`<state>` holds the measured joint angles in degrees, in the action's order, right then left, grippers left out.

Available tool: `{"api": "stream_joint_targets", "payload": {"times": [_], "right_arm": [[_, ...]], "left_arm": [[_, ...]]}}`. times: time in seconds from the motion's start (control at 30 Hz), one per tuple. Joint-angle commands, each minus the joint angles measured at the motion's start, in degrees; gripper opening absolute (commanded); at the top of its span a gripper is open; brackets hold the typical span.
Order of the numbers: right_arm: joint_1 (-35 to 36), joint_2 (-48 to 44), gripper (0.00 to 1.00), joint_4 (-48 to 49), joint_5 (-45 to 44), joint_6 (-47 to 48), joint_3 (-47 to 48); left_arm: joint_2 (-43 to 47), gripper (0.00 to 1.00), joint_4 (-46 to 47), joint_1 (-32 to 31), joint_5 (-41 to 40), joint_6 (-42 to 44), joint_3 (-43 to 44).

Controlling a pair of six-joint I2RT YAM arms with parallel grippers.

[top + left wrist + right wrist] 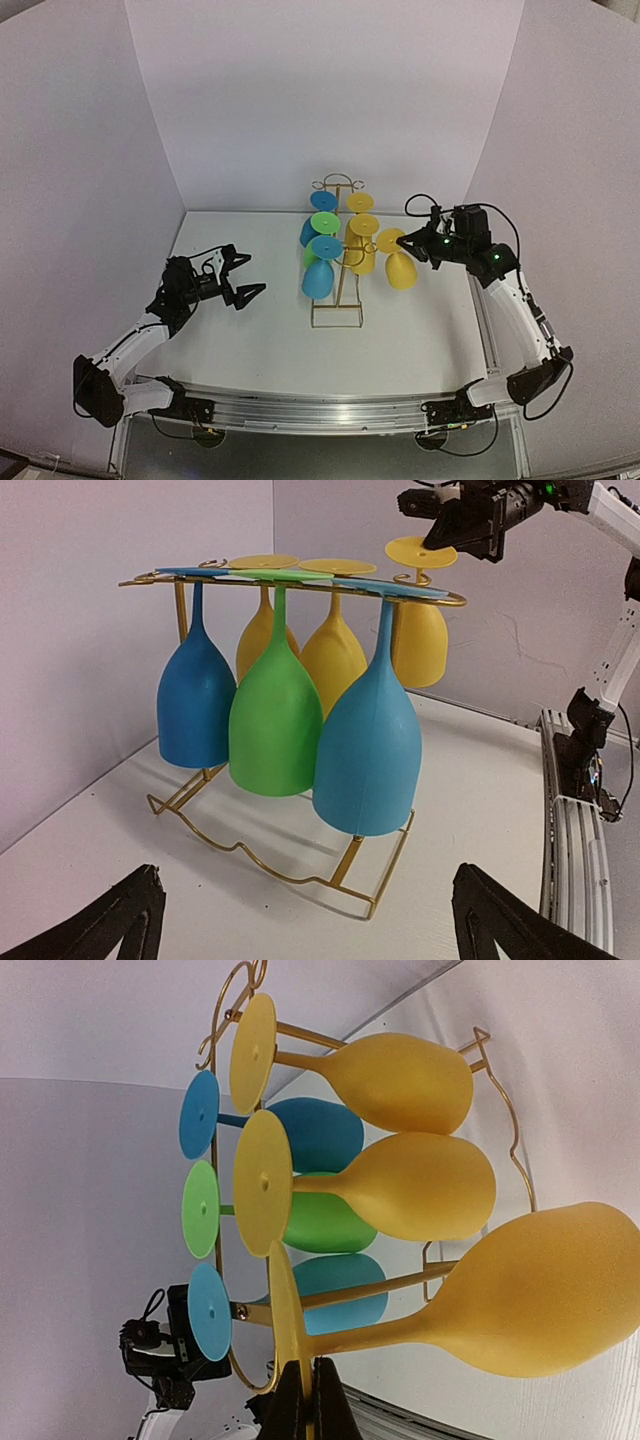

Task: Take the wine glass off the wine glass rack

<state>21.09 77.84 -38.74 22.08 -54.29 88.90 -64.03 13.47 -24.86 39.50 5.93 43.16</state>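
The gold wire wine glass rack [336,316] stands mid-table. Two blue glasses, a green glass [275,720] and two yellow glasses hang from it upside down. My right gripper [415,245] is shut on the foot disc of a third yellow wine glass [400,269]. It holds this glass just right of the rack's near end, bowl down. In the right wrist view the fingers [295,1405] pinch the disc's rim and the bowl [540,1290] reaches right. My left gripper [252,274] is open and empty, left of the rack and facing it [290,875].
White walls stand behind and at both sides of the table. A metal rail [330,412] runs along the near edge and another [570,830] along the right side. The near blue glass [368,750] hangs closest to my left gripper.
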Motion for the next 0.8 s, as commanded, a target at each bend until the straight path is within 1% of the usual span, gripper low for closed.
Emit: {"api": "stream_joint_targets", "payload": {"times": [0.0, 0.13, 0.3, 0.4, 0.5, 0.63, 0.77], "right_arm": [[-0.6, -3.3, 0.00, 0.1, -3.8, -0.3, -1.6], [-0.9, -5.4, 0.00, 0.0, -6.7, -0.2, -2.9], [-1.3, -8.4, 0.00, -0.6, -11.2, 1.9, -4.9], [-1.3, -8.8, 0.00, -4.0, -14.2, 4.9, -5.0], [-1.3, -7.3, 0.00, -11.1, -17.6, 11.2, -1.2], [-1.3, -5.5, 0.00, -16.8, -18.8, 20.4, 2.4], [-1.3, -5.4, 0.00, -19.5, -16.9, 30.6, 4.6]], "left_arm": [[1.3, 1.00, 0.7, -0.2, 1.9, -0.5, 2.3], [1.6, 1.00, 0.5, -0.3, 2.1, -1.5, 2.3], [1.6, 1.00, 0.0, -0.3, 2.0, -5.0, 3.2], [1.4, 1.00, -1.5, -0.3, 1.3, -6.4, 4.5], [1.2, 1.00, -3.9, -0.3, 0.1, -8.3, 6.2], [0.2, 0.99, -9.5, -0.4, -0.7, -8.9, 11.9], [-2.2, 0.99, -22.8, -0.8, -0.5, -7.7, 21.4]]}}
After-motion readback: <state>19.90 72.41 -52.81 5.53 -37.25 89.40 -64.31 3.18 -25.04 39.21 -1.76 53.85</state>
